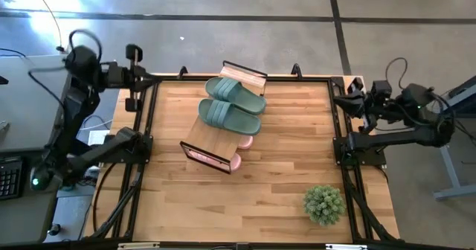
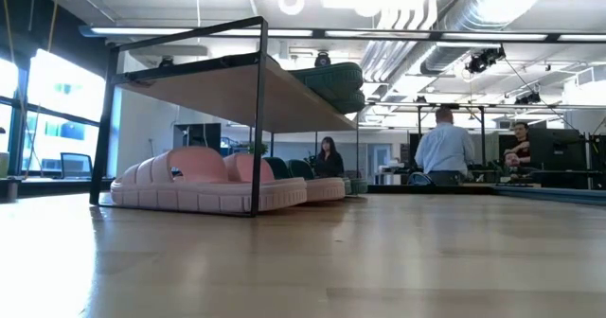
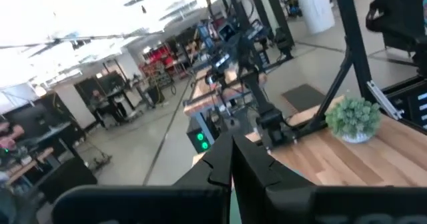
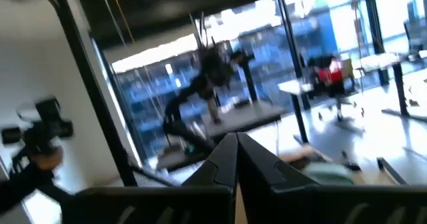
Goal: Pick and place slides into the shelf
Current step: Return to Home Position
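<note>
Both of your arms sit folded at opposite side edges of the table, and neither holds anything. Your left fingers are pressed together with no gap and nothing between them. Your right fingers are closed the same way, tip against tip and empty. The shelf stands on the table between the two sets of fingers. It is well apart from both, nearer the left fingers than the right, and set at a slant to the table's edges. Two green slides lie side by side on its wooden top, close against each other. Two pink slides lie side by side under that top, inside the thin black wire frame. From above, only their edges show past the plank, on the side toward the right fingers. A small potted plant stands near the table corner on the right fingers' side. It is well apart from the shelf and touches nothing else. From the left wrist, the plant shows far ahead of the left fingers, across the table. In the level view across the table, three people show in the room beyond, well behind the shelf.
</note>
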